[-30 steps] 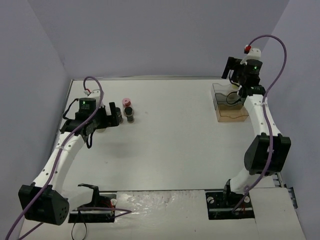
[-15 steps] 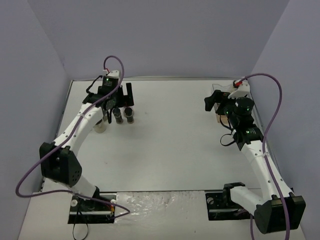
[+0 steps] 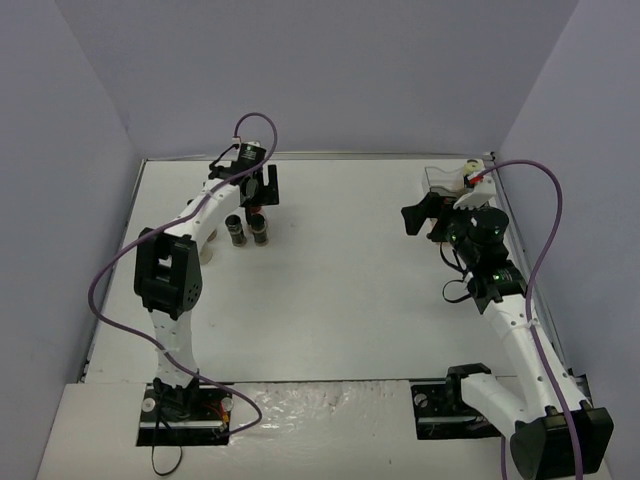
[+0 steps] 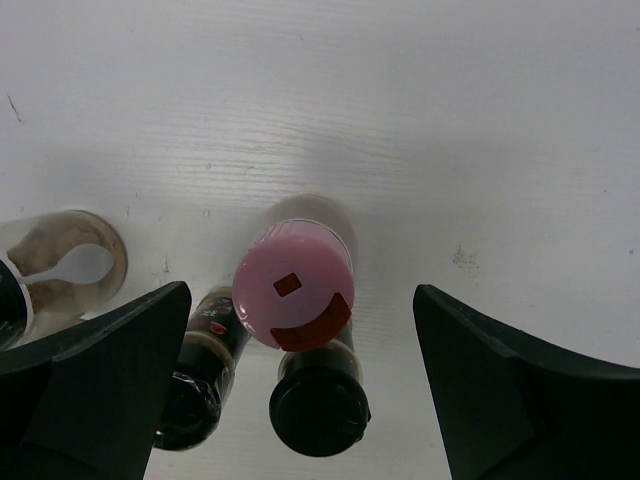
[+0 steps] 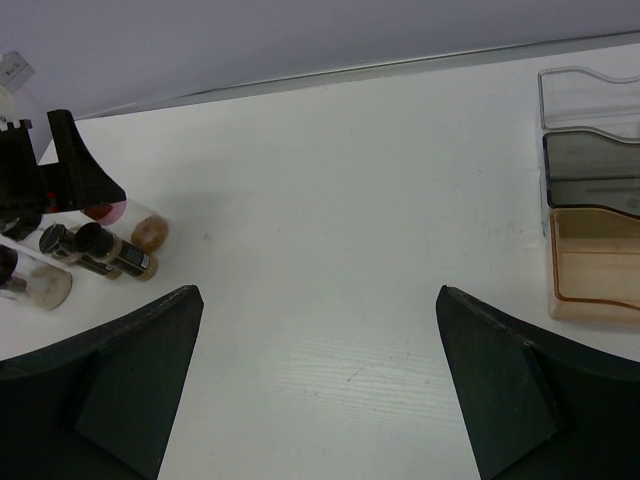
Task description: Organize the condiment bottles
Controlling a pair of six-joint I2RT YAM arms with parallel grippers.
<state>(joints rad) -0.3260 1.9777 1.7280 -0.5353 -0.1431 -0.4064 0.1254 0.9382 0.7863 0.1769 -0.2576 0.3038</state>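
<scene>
A pink-capped bottle [image 4: 293, 297] stands upright in the left wrist view. A black-capped bottle [image 4: 319, 408] is just near of it and a dark bottle [image 4: 200, 375] to its left. A clear jar with pale contents [image 4: 60, 265] stands further left. My left gripper [image 4: 302, 300] is open above the pink cap, fingers apart on either side, touching nothing. In the top view it [image 3: 262, 186] hovers over the bottle group [image 3: 246, 230]. My right gripper [image 5: 320, 300] is open and empty over bare table, and in the top view it [image 3: 418, 214] points left.
The clear rectangular tray [image 5: 590, 200] with a brown-tinted front compartment sits at the far right, partly behind the right arm in the top view [image 3: 440, 178]. Walls enclose the table on the left, back and right. The bottles [image 5: 100, 250] show far left in the right wrist view.
My left arm has swung from the left side to above the pink-capped bottle. My right arm has drawn back from the tray, and its gripper now faces left.
</scene>
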